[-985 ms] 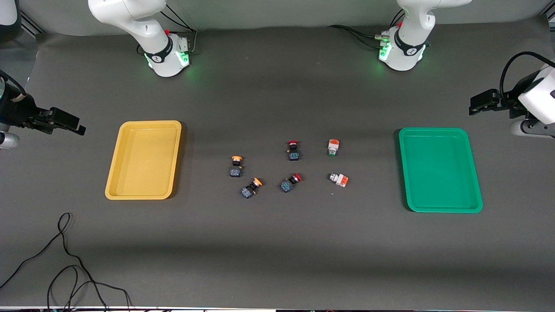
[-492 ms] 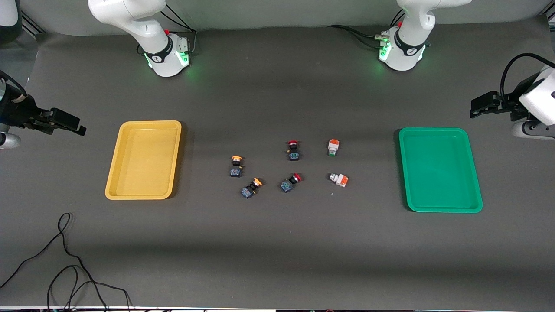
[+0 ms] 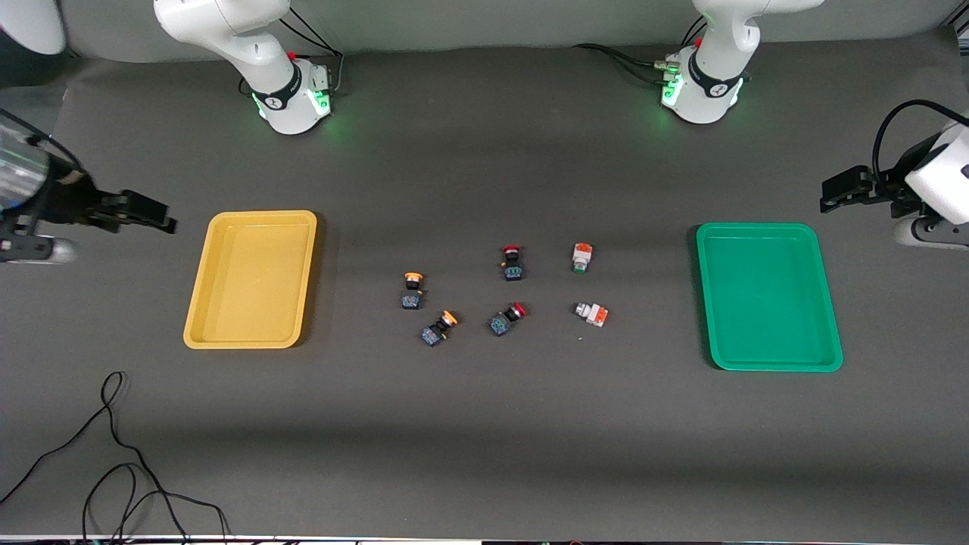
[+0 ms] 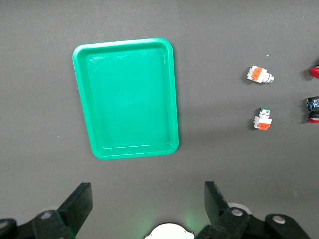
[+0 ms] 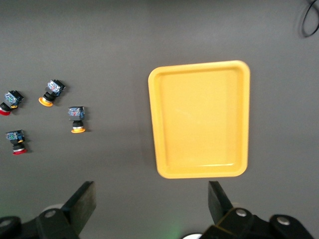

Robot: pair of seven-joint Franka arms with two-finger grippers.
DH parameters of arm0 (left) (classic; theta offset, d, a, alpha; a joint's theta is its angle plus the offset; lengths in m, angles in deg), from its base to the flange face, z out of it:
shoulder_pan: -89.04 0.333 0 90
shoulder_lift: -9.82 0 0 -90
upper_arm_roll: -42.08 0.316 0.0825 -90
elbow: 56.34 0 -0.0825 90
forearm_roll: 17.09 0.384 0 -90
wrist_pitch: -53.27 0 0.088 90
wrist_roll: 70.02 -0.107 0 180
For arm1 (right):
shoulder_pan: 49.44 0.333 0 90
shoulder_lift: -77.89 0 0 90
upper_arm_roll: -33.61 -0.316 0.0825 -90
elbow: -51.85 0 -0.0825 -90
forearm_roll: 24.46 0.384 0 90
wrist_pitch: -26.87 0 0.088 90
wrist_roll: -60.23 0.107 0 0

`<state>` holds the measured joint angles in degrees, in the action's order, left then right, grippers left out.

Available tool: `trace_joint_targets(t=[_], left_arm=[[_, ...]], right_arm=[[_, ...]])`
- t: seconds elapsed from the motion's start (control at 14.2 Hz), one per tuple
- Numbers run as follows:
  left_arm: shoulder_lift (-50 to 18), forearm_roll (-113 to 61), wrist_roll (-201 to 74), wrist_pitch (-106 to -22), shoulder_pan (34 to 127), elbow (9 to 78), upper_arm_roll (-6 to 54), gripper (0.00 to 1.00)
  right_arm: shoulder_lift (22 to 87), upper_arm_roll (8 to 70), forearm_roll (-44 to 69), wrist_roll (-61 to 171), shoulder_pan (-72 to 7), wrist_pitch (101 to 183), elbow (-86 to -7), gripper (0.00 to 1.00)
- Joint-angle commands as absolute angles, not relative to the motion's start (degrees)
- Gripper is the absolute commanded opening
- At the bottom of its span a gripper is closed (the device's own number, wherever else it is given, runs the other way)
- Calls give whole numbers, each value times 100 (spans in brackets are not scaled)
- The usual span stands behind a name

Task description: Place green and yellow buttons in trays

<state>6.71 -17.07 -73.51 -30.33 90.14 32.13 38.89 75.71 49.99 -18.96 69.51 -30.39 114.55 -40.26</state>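
Both jaws apart: right gripper [image 3: 155, 222] beside yellow tray [image 3: 198, 318], left gripper [image 3: 833, 189] near green tray [image 3: 829, 333]. I risk grabbing red-capped switch [image 3: 512, 263] beside green button [image 3: 581, 257].

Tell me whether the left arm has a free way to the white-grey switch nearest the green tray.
Probably yes: the left pincer is open, and only bare mat and the shallow green plastic tray separate it from that white-grey switch.
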Motion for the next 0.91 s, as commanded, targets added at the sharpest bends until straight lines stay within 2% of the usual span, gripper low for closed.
trace_joint_targets(t=[0.0,0.21,0.42,0.63,0.84], left_arm=[[815,-1726,-7127,-3416,8852,3707,3892,100],[815,-1735,-6049,-4162,8178,4304,3848,100],[728,-1753,-4792,-5015,7316,4832,3848,100],[535,-2077,-3963,-5491,6770,4904,3839,100],[438,-2104,-3008,-5842,6261,4904,3822,100]], right_arm=[[7245,5031,-1823,7953,-2345,11432,-3859,100],[7025,5031,-1551,8833,-1553,11528,-3920,100],[6849,5031,-1234,8949,-1201,11914,-4165,100],[6656,5031,-971,8941,-1085,12940,-5043,100],[5859,5031,-595,8932,-1015,13838,-5327,100]])
